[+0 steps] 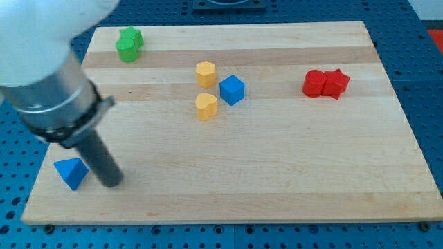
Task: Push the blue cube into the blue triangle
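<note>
1. Two blue blocks: a blue triangle (70,172) just left of my tip (112,184), a blue cube (232,90) well off to its upper right.
2. Two yellow blocks (205,73) (206,106).
3. Two red blocks (314,84) (336,83), touching.
4. Seemingly two green blocks (129,44), pressed together.

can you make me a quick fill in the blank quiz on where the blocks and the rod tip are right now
1. My tip rests just to the view's ____ of the blue triangle.
2. The blue cube sits beside two ____ blocks.
3. The two red blocks lie on the view's ____ side of the board.
4. The green blocks sit near the board's top-____ corner.

Missing words: right; yellow; right; left
</note>
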You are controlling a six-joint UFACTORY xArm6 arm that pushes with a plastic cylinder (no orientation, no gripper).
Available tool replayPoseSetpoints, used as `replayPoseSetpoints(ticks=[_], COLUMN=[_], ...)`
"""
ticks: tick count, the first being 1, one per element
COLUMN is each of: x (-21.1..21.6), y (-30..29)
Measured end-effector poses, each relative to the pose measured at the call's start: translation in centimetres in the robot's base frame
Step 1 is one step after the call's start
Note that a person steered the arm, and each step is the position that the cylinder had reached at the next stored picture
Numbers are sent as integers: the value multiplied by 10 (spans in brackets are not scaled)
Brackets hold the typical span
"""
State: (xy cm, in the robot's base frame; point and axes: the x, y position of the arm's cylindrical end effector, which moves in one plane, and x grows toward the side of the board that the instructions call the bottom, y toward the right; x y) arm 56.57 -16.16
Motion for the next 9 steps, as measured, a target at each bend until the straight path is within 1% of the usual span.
replayPoseSetpoints(ticks=[2, 3, 4, 6, 7, 8, 9], x=[0, -11, -48, -198, -232, -233, -222], y=[119, 166, 206, 207, 207, 187, 160])
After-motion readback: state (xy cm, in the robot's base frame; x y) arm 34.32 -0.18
